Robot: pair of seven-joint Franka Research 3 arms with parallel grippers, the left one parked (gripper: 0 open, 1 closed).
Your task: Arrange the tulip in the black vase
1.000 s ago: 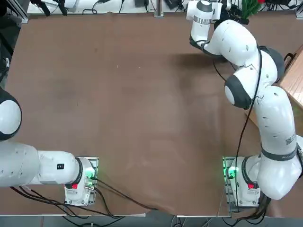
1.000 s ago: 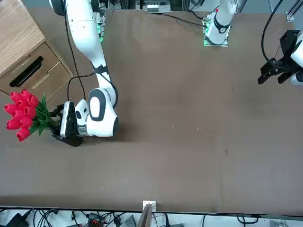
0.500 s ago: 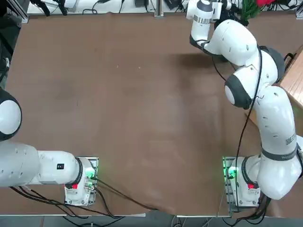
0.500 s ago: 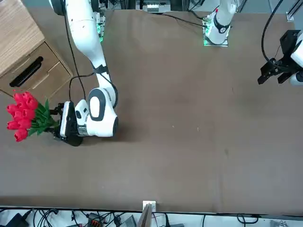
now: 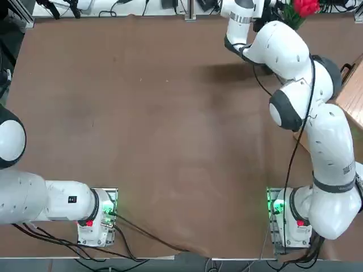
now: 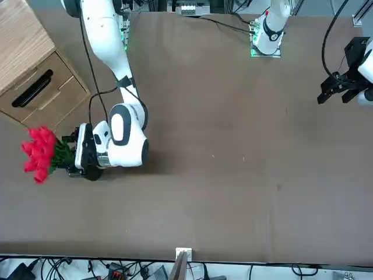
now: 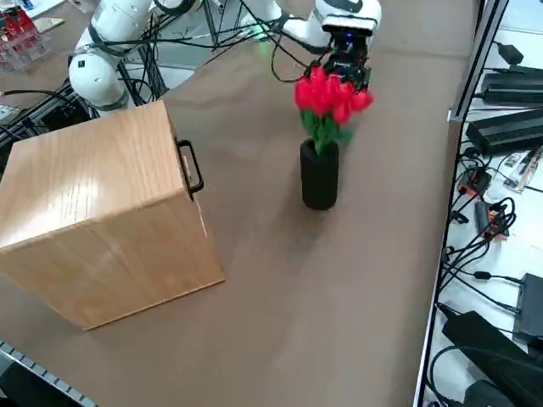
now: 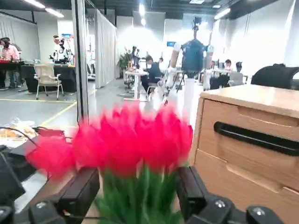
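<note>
Right end effector (image 8: 138, 179) open, fingers apart on either side of the tulip bunch's leaves in the wrist view. Tulip (image 7: 327, 108) is in the black vase (image 7: 319, 178): lower stems inside the round mouth, green leaves sticking out over the rim, red blooms in a cluster on top. Blooms look blurred in the wrist view. Vase stands upright on the brown table (image 7: 254, 339), seen in the right side view; its base is not visible from the front, top or wrist. Right arm (image 6: 108, 52) reaches out over the table with its wrist bent, end effector close to the flowers, at about bloom and leaf level. Whether a finger touches the leaves, cannot tell.

Top view catches just part of the bunch, one red bloom and some green at the upper edge, beside the arm's wrist. Front view has the blooms pointing at the camera, leaves running back to the end effector.

Light wood cabinet (image 7: 110, 212) with black drawer handles (image 8: 256, 138) sits on the table near the vase, apart from it. Beyond the table, wrist view: an office chair (image 8: 46, 78) and a seated person in dark clothes (image 8: 154, 72).
</note>
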